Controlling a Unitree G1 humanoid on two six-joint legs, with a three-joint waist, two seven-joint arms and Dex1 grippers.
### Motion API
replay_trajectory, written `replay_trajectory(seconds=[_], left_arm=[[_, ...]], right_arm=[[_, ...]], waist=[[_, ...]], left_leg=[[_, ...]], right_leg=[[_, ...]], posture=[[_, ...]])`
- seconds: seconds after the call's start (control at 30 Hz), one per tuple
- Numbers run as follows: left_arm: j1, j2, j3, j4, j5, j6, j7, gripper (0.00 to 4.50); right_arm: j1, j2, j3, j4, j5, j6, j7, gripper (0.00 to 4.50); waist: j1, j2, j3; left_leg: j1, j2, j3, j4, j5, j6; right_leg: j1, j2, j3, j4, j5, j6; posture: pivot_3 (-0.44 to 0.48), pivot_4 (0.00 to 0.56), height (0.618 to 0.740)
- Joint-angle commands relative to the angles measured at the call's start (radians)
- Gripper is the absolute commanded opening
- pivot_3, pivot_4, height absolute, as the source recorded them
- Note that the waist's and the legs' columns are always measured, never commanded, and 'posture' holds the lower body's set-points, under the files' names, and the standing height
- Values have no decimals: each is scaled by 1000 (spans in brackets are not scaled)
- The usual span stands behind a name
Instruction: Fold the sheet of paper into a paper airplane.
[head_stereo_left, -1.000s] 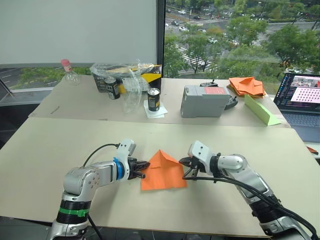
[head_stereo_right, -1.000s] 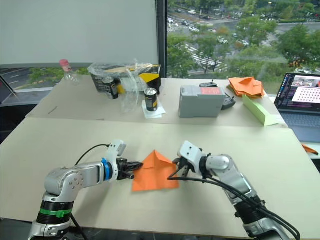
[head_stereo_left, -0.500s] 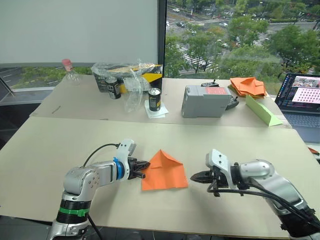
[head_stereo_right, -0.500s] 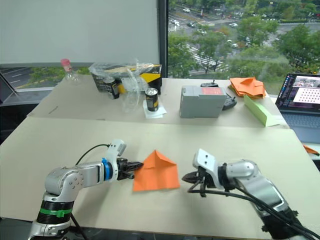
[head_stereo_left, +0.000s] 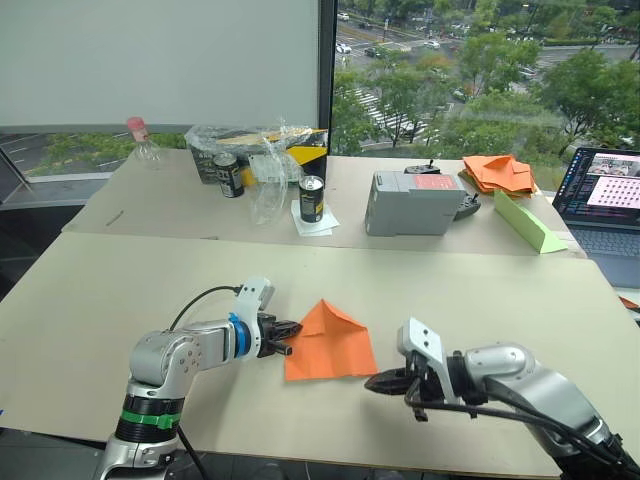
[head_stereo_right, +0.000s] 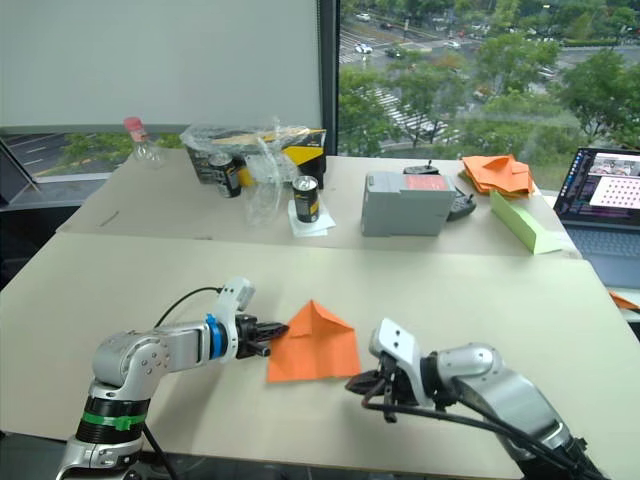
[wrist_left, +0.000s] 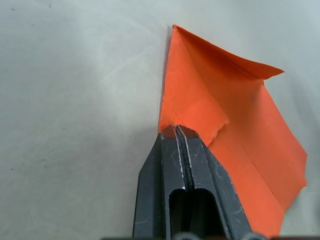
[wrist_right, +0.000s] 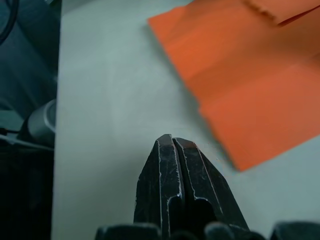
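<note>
The sheet of paper (head_stereo_left: 328, 342), part-folded with its point aimed far, lies on the worktop (head_stereo_left: 90, 300) between both arms. The left gripper (head_stereo_left: 286, 338), fingers together, pins its left edge. The right gripper (head_stereo_left: 374, 381), fingers together and empty, sits just off its near-right corner.

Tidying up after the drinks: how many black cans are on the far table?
2. One black can stands beside the clear plastic bag on its left; the other black can stands on a white napkin, left of the grey box. The bag could hide more.
</note>
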Motion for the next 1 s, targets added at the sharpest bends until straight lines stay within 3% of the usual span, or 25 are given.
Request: replay_trajectory(seconds=[0.03,0.6,1.0], left_arm=[[7,11,-11,18,21,8,11,0],[3,20,-9,15,20,10,7,0],[2,20,-11,18,19,10,6,0]], right_arm=[[6,-7,11,-23,-12,-16,-20,50],[-5,50,2,48,-81,-58,-167,50],[-3,41,-37,-6,25,-3,-131,50]], waist=[[-1,0,0],[-4,0,0],[-3,0,0]], left_leg=[[0,0,0,0,0,0],[1,0,0,0,0,0],[1,0,0,0,0,0]], right_leg=[[0,0,0,0,0,0],[0,0,0,1,0,0],[0,0,0,1,0,0]], posture=[[0,150,740],[0,150,740],[0,150,740]])
